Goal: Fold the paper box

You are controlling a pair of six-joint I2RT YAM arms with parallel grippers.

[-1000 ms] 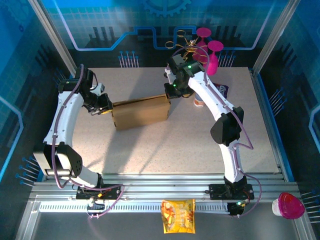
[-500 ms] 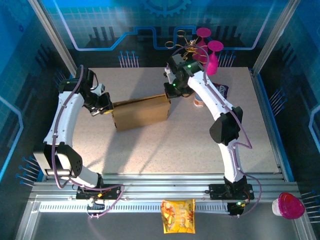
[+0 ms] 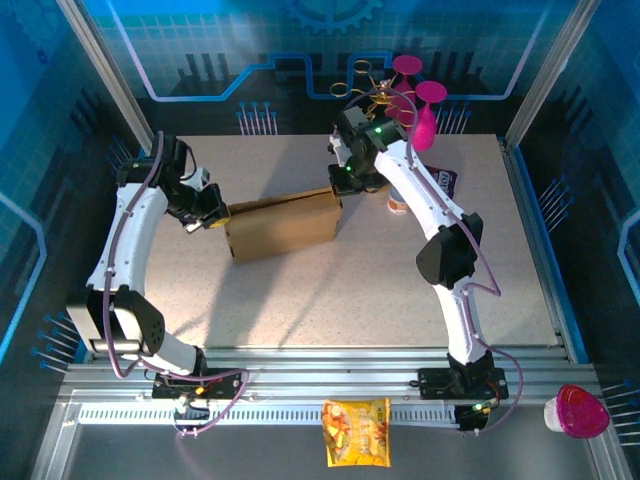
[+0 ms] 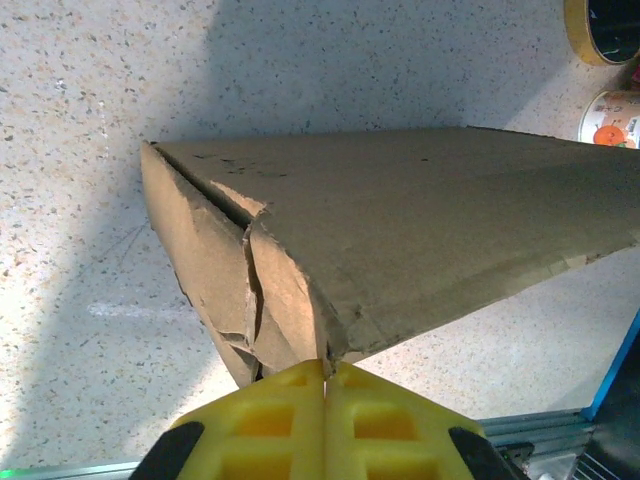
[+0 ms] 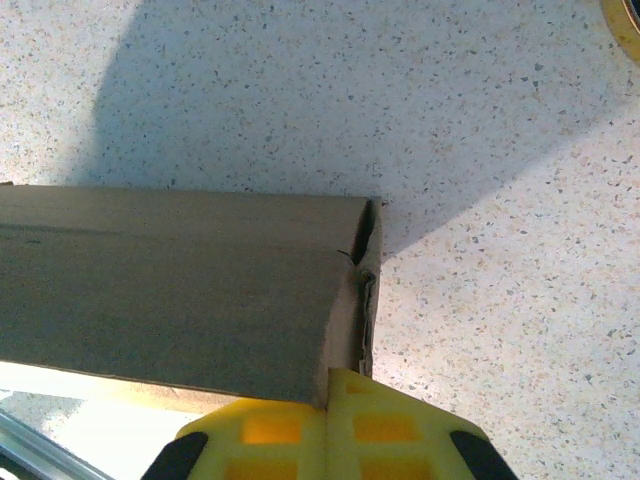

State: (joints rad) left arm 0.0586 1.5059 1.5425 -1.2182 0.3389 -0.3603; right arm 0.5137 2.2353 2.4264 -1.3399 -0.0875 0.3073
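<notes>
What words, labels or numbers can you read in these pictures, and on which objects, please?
No text is legible.
paper box: plain, unmarked.
yellow snack bag: print too small to read.
dark packet: white lettering, blurred.
small tub: orange label, unreadable.
</notes>
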